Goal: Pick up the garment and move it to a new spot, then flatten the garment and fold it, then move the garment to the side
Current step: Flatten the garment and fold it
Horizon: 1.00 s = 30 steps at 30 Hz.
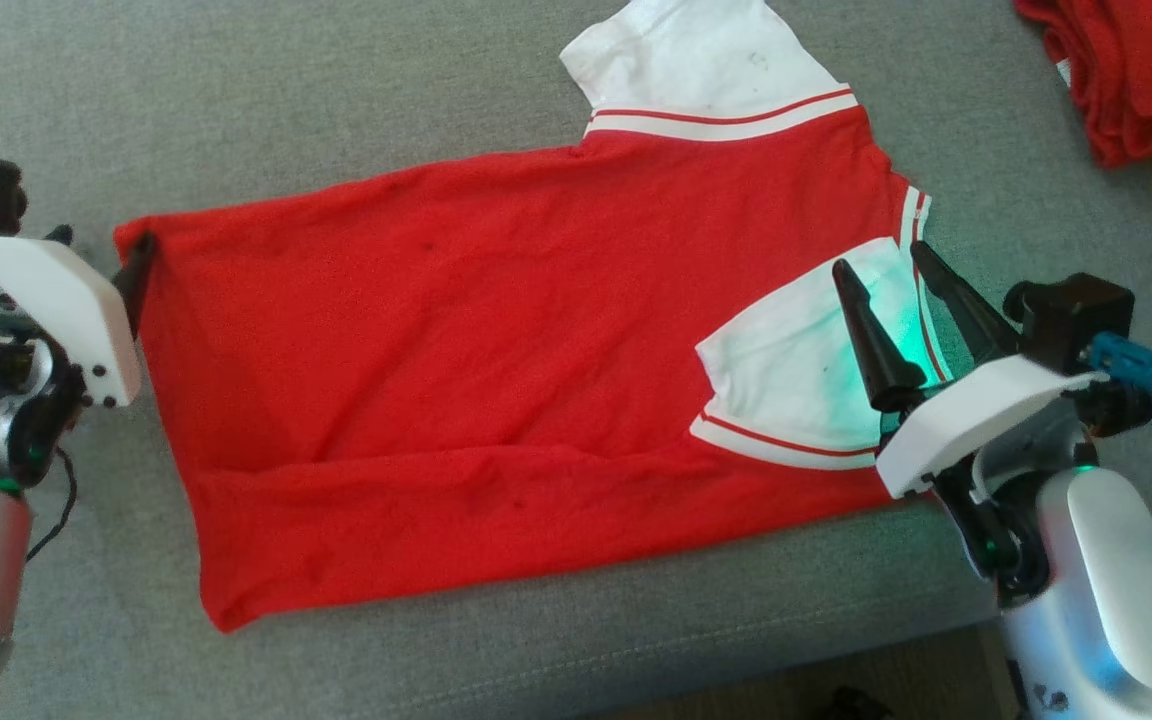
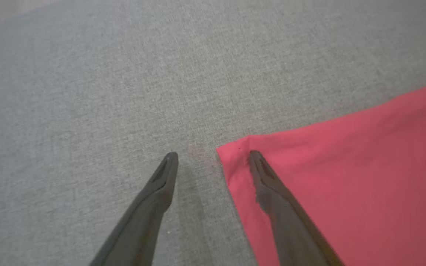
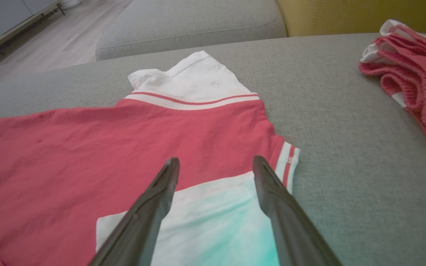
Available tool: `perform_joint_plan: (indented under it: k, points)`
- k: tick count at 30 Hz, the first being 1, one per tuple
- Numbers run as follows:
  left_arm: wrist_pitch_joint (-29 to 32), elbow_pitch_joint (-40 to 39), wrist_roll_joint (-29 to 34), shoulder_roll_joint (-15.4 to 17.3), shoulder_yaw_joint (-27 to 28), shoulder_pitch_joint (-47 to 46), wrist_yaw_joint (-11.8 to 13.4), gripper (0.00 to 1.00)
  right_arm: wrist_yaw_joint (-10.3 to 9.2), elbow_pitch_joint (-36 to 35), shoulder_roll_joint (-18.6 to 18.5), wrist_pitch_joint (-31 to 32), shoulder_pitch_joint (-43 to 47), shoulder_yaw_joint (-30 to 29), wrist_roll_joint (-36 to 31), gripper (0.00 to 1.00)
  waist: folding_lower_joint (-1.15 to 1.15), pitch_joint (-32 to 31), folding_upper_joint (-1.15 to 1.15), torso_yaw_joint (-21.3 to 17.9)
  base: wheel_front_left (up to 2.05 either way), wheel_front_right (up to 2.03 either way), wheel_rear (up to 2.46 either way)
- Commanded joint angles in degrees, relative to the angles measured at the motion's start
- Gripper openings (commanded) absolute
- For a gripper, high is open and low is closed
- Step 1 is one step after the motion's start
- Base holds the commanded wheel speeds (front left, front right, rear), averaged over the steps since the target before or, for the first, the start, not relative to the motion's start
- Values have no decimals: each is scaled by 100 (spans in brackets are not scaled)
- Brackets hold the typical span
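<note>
Red garment [image 1: 496, 360] (flat) on cushion [image 1: 236, 100]

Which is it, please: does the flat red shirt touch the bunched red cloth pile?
Apart: right wrist view shows bare grey cushion between shirt and pile.

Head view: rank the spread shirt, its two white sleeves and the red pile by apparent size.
1. spread shirt
2. far sleeve and near sleeve: they look alike, so not ranked
Unranked: red pile, cropped by the frame edge.
</note>
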Motion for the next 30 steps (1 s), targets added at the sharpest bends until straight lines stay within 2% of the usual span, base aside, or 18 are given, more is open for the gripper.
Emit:
perform_joint_plan:
  k: [1,5,6,7,8,9,11,13,18,20,21,23,30]
  points:
    - [53,-108,24,329,177,-293,-34,100,-4,-160,-110,-68,-169,117,39,100,-1,18,0,2,0,0,0]
    - [176,-36,-45,338,85,-324,-141,100,-4,-118,-142,-76,-250,147,45,100,-1,41,0,13,0,0,0]
    - [187,-43,-60,339,68,-332,-160,83,-4,-111,-150,-76,-270,150,49,100,-1,47,0,19,0,0,0]
    - [196,-61,-67,332,44,-340,-174,80,-4,-104,-159,-75,-292,151,53,100,-1,52,0,25,0,0,0]
    - [198,-97,-63,313,19,-345,-172,60,-4,-96,-166,-75,-315,153,56,100,-1,57,0,30,0,0,0]
    - [192,-123,-58,299,1,-351,-169,53,-4,-89,-172,-75,-338,157,58,100,-1,63,0,35,0,0,0]
    - [168,-130,-66,286,-27,-369,-185,55,-4,-71,-179,-76,-388,174,58,100,-1,82,0,38,0,0,0]
    - [139,-133,-72,262,-64,-385,-201,63,-4,-53,-181,-72,-436,206,57,100,-1,99,0,37,0,0,0]
    - [86,-113,-85,228,-161,-445,-251,44,-4,0,-208,-51,-554,259,66,100,-1,145,0,47,0,0,0]
    - [9,-114,-77,201,-202,-482,-269,35,-4,48,-220,-31,-634,259,79,100,-1,157,0,60,0,0,0]
    - [-29,-105,-72,181,-222,-499,-275,26,-4,82,-228,-18,-692,263,80,100,-1,161,0,71,0,0,0]
    - [-142,-91,-63,129,-260,-536,-286,0,-4,173,-259,24,-852,286,62,100,-1,170,0,107,0,0,0]
    - [-837,-191,29,-113,-337,-702,-270,0,-4,792,-435,258,-1935,301,-160,100,-1,263,0,423,0,0,0]
